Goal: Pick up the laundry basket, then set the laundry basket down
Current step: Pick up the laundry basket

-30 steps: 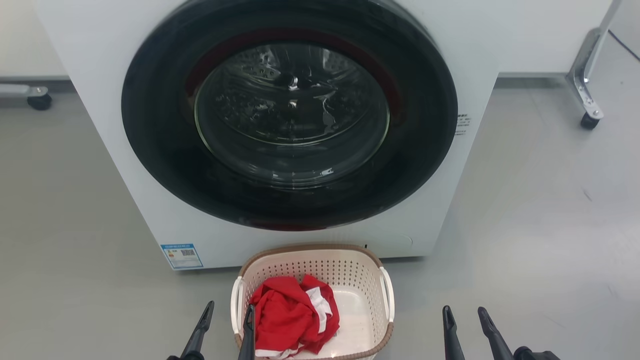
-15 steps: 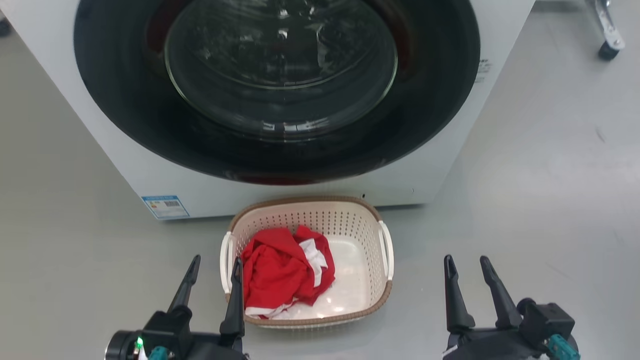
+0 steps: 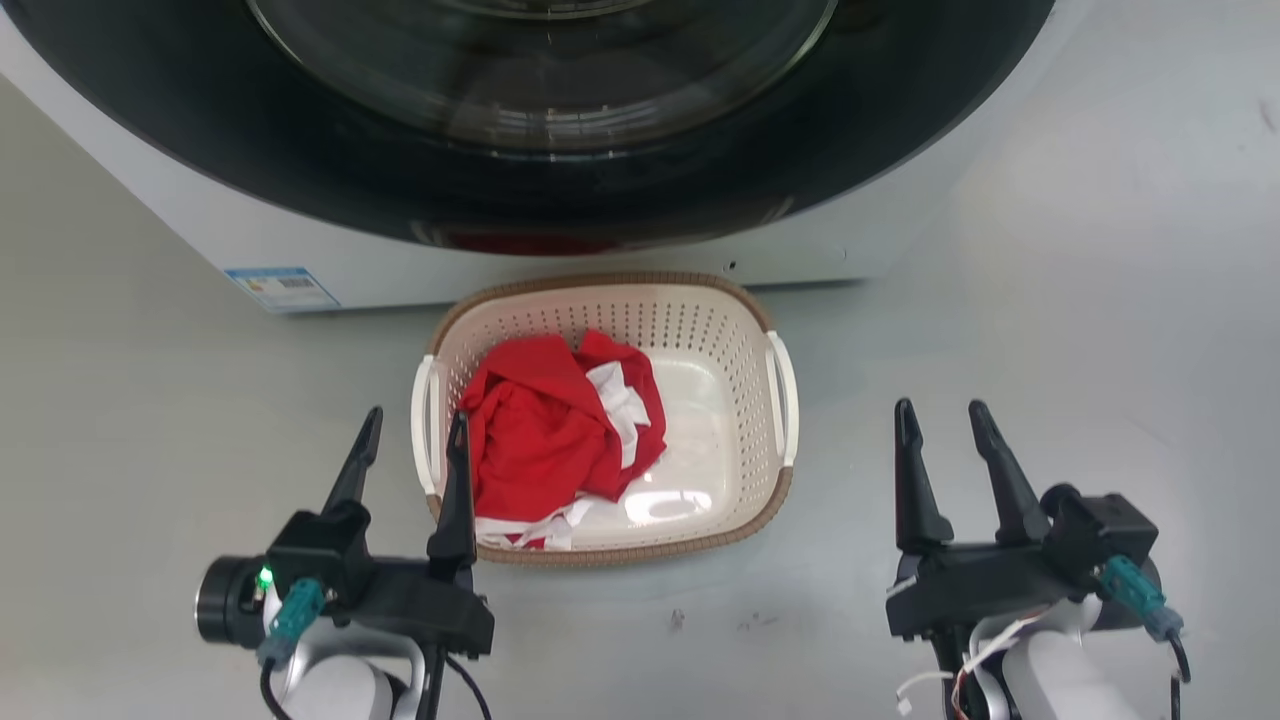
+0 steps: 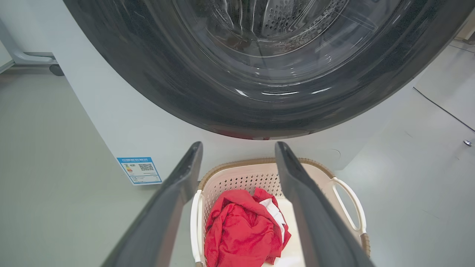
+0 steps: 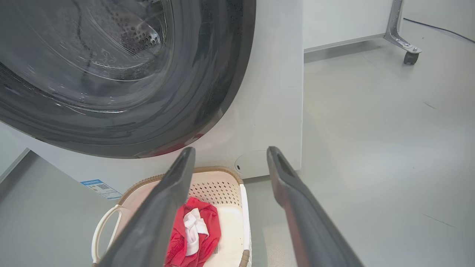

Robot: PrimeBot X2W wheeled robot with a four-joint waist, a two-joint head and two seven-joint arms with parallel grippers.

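The laundry basket (image 3: 600,283), cream with a brown rim, stands on the grey floor against the washing machine and holds a red and white garment (image 3: 540,430). My left gripper (image 3: 415,415) is open, its two fingers showing on either side of the basket's left loop handle (image 3: 424,400). The left wrist view looks down between the open left gripper (image 4: 238,144) onto the basket (image 4: 237,178) below. My right gripper (image 3: 941,407) is open and holds nothing, off to the right of the right handle (image 3: 783,400). In the right wrist view, the basket (image 5: 215,185) lies lower left of the right gripper (image 5: 231,150).
The white washing machine (image 3: 150,200) with its dark round door (image 3: 540,170) rises right behind the basket. A blue label (image 3: 280,287) sits on its lower left corner. A metal leg on a caster (image 5: 406,48) stands far off to the right. Bare grey floor lies on both sides.
The head camera has tilted down, so the basket and machine sit higher in the picture and both gripper bodies have come into view. Both grippers stay open beside the basket.
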